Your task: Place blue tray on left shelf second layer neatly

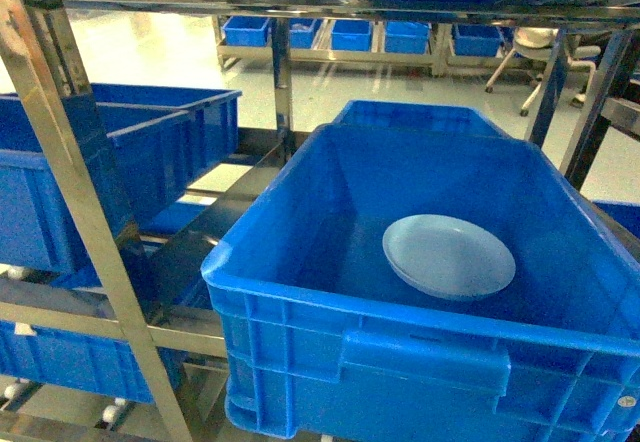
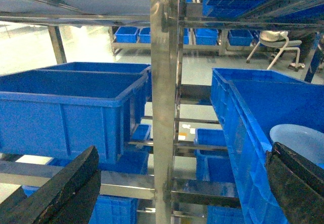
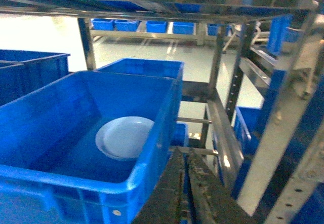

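Left jaws gape wide, blue tray (image 2: 299, 140) beside them inside crate (image 1: 420, 292).

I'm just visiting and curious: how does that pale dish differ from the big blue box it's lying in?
The blue tray is pale light blue; the crate is deep, saturated blue. The tray is shallow and oval with a low rim; the crate is deep and rectangular with tall walls. The tray looks smooth, while the crate's outside is ribbed. The tray lies flat inside the crate, towards one side. Both look like plastic.
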Tool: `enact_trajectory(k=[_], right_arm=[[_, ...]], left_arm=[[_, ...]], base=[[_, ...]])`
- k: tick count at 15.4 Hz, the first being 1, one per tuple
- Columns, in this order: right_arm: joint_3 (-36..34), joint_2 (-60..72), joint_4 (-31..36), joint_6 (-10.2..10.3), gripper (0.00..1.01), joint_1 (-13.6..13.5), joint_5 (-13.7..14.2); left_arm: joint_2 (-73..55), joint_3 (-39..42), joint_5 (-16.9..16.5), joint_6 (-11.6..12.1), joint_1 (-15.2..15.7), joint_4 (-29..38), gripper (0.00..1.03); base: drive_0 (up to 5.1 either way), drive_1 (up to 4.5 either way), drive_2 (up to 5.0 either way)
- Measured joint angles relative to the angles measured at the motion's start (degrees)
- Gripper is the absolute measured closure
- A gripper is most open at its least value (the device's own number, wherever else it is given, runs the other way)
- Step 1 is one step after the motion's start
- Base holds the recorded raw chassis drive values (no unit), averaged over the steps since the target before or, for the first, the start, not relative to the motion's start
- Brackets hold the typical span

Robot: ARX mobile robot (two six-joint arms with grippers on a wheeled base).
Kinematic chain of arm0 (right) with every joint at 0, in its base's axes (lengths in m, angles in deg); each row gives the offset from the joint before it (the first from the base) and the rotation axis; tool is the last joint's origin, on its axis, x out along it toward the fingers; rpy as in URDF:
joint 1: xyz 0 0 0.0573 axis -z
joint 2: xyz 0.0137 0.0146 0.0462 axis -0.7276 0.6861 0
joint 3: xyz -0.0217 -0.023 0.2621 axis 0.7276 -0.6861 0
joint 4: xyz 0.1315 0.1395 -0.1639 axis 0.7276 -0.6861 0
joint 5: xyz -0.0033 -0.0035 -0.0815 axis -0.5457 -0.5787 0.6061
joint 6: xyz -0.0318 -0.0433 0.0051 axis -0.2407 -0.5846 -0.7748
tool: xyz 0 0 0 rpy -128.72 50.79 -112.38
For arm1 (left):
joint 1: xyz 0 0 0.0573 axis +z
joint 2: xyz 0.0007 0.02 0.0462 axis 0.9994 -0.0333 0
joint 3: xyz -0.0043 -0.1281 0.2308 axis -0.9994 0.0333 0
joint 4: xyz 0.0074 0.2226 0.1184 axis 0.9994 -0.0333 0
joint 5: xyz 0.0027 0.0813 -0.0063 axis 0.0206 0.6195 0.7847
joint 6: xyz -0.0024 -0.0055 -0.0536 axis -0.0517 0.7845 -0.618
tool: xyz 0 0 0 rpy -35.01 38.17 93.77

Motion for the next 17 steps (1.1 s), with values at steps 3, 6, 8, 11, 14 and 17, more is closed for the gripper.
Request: enact_trajectory(k=[3,6,8,11,14,17], right_arm=[[-1.1,-4.0,-0.6,-0.1,0.99,1.1,-1.0],[-1.6,-4.1,-0.6,-0.1,0.99,1.2,-1.0],[-1.7,-4.1,-0.6,-0.1,0.99,1.2,-1.0],[-2.1,-4.8,-0.4,-0.1,0.99,1.2,-1.0],[-3.8,-6.6,-0.2,-0.1,0.99,1.2,-1.1],[-3.8,-6.7,-0.4,-0.1,0.92,1.2,-1.1]], left_arm=[[0.0,0.0,0.1,0.0,0.0,0.0,0.05],[0.0,0.0,0.0,0.0,0.0,0.0,0.05],[0.0,0.0,0.0,0.0,0.0,0.0,0.05],[0.0,0.0,0.0,0.0,0.0,0.0,0.05],[0.0,0.0,0.1,0.0,0.0,0.0,0.05],[0.0,0.0,0.0,0.0,0.0,0.0,0.05]], base=[[0.0,0.0,0.0],[0.0,0.0,0.0],[0.0,0.0,0.0],[0.0,0.0,0.0],[0.0,0.0,0.0],[0.0,0.0,0.0]])
